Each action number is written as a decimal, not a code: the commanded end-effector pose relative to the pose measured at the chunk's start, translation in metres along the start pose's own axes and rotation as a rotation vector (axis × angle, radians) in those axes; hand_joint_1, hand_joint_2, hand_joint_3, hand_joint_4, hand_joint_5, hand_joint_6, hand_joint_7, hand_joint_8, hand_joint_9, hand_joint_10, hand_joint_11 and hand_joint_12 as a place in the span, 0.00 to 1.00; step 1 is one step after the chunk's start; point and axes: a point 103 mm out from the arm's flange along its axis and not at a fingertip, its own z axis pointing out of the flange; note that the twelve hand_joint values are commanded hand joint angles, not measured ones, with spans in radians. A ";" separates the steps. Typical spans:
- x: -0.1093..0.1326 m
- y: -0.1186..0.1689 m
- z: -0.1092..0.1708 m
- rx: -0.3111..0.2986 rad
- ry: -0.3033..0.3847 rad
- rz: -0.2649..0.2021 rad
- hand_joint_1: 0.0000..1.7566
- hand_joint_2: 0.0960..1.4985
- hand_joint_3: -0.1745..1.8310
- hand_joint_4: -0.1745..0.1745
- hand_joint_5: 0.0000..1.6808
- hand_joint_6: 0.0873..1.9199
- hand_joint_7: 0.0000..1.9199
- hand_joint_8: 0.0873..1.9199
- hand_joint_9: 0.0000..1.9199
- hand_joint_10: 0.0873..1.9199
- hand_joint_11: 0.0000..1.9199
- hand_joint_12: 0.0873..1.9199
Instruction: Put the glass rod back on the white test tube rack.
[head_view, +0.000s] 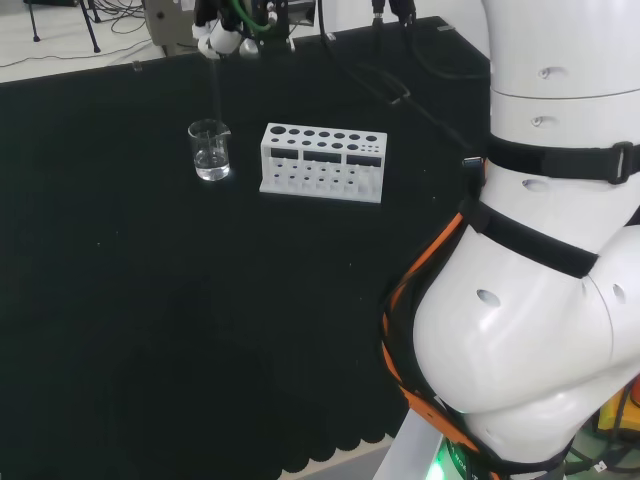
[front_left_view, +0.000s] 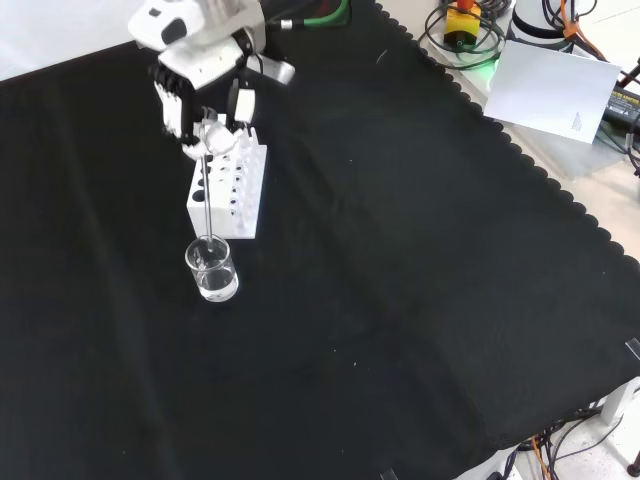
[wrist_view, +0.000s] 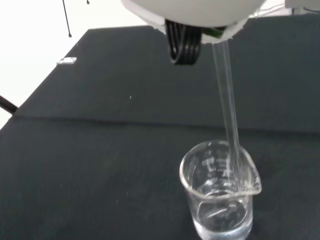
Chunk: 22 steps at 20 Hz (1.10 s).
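The glass rod (wrist_view: 227, 105) is pinched upright by the hand (front_left_view: 205, 100), its lower end inside the small glass beaker (front_left_view: 211, 270), above the clear liquid. The white test tube rack (head_view: 322, 161) is seen just beside the beaker.

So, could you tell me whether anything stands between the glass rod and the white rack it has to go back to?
Nothing visible does. The hand holds the glass rod upright with its lower end inside the beaker; the beaker's wall is all it must clear. The white test tube rack stands right beside the beaker, its top holes open.
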 end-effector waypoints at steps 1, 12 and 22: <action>-0.014 -0.012 -0.031 -0.024 0.012 0.027 0.74 0.42 0.45 0.00 0.71 0.25 0.60 0.61 0.88 0.42 0.82 0.38; -0.028 -0.020 -0.062 -0.057 0.020 0.061 0.74 0.42 0.45 0.00 0.72 0.24 0.60 0.61 0.88 0.42 0.82 0.38; -0.044 -0.020 -0.074 -0.068 0.031 0.085 0.74 0.41 0.45 0.00 0.72 0.24 0.60 0.60 0.88 0.42 0.82 0.38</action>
